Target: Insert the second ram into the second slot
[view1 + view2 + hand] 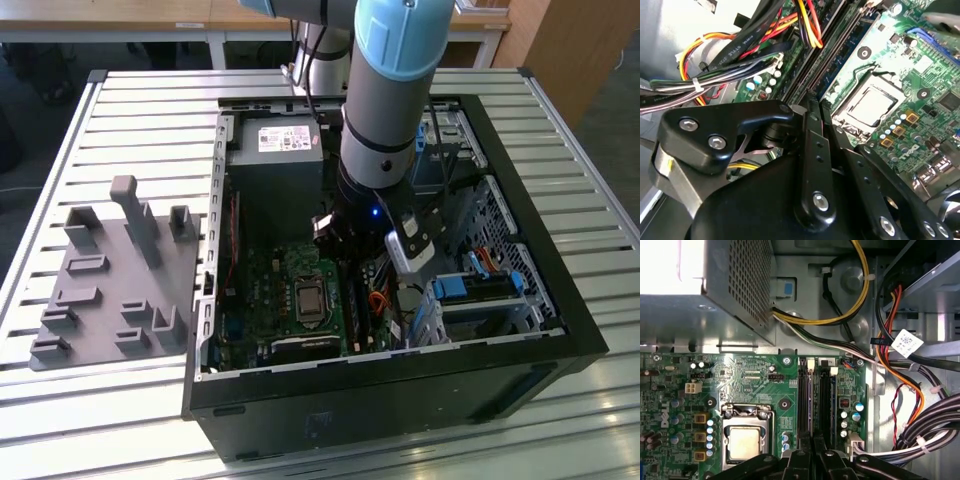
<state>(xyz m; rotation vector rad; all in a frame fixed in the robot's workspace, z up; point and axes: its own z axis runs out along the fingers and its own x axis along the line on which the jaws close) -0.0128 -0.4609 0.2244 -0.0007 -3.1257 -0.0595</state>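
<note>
Fingers (812, 140) pressed together over memory slots (804, 405), cable bundle (732, 72) alongside, processor (744, 442) nearby.

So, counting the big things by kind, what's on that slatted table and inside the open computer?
Robot arm: 1
Open computer case: 1
Grey holder plate with upright blocks: 1
Power supply box: 1
Processor: 1
Total: 5
</note>
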